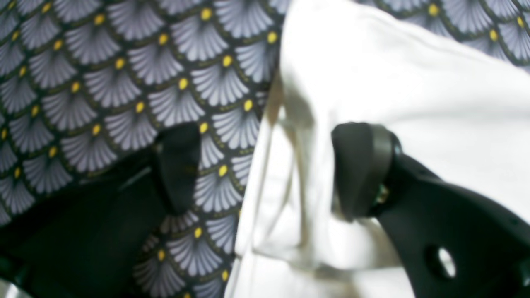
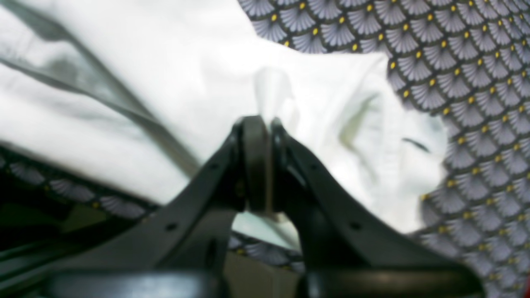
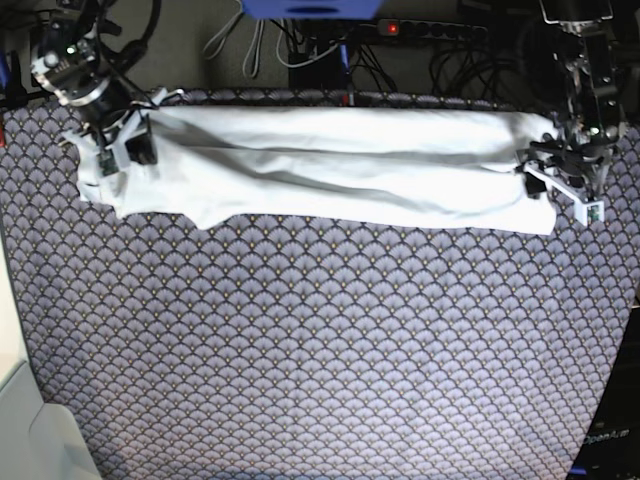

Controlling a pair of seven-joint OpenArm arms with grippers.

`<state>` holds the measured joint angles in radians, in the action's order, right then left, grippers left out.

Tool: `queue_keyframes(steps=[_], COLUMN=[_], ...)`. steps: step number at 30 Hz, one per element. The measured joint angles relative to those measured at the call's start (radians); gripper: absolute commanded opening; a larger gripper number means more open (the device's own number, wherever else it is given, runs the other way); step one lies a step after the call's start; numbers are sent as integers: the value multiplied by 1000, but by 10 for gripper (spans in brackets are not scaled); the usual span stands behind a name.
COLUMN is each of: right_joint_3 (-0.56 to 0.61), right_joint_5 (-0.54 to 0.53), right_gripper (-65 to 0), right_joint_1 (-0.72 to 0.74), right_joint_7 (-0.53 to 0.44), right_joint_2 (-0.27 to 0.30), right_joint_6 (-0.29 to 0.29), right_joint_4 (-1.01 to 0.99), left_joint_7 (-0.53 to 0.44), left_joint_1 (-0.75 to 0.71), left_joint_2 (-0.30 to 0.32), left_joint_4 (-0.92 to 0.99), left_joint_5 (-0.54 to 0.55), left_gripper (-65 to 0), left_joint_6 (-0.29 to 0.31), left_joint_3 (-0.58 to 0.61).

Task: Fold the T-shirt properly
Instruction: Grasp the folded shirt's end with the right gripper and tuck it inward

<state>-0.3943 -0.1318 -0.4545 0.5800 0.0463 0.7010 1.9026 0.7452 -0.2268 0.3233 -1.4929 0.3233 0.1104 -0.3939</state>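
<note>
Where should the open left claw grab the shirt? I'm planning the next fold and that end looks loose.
Take the plain white soft-cloth T-shirt at its end edge, where the layered hem stands between the open left claw fingers. Come in sideways from the patterned tablecloth side: the long folded band ends there, so both layers should pinch together. The right claw already pinches the far end.

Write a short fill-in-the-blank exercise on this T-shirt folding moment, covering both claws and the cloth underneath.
1. The right claw is ____ on a pinch of the T-shirt.
2. The left claw stands ____, one finger over the patterned cloth.
3. The T-shirt lies as a long band along the table's ____ edge in the base view.

Missing words: shut; open; far
</note>
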Motion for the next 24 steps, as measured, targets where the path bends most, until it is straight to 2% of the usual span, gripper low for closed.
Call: queue_keyframes(steps=[5, 9, 19, 24], right_joint_3=[0, -27, -116, -115], right_joint_5=[7, 1, -4, -4], right_gripper=[-650, -650, -650, -650], right_joint_1=[11, 19, 46, 46], right_joint_7=[2, -42, -41, -31], right_joint_2=[2, 1, -27, -27], right_joint_6=[1, 1, 2, 2], right_joint_4=[-56, -87, -113, -113], left_joint_7=[10, 10, 10, 11], left_joint_1=[0, -1, -3, -3], left_joint_2=[-3, -2, -3, -2], left_joint_4=[0, 0, 0, 0], left_joint_5=[3, 3, 3, 4], left_gripper=[-163, -163, -163, -163], left_joint_6=[11, 14, 14, 14], left_joint_3=[1, 1, 1, 1])
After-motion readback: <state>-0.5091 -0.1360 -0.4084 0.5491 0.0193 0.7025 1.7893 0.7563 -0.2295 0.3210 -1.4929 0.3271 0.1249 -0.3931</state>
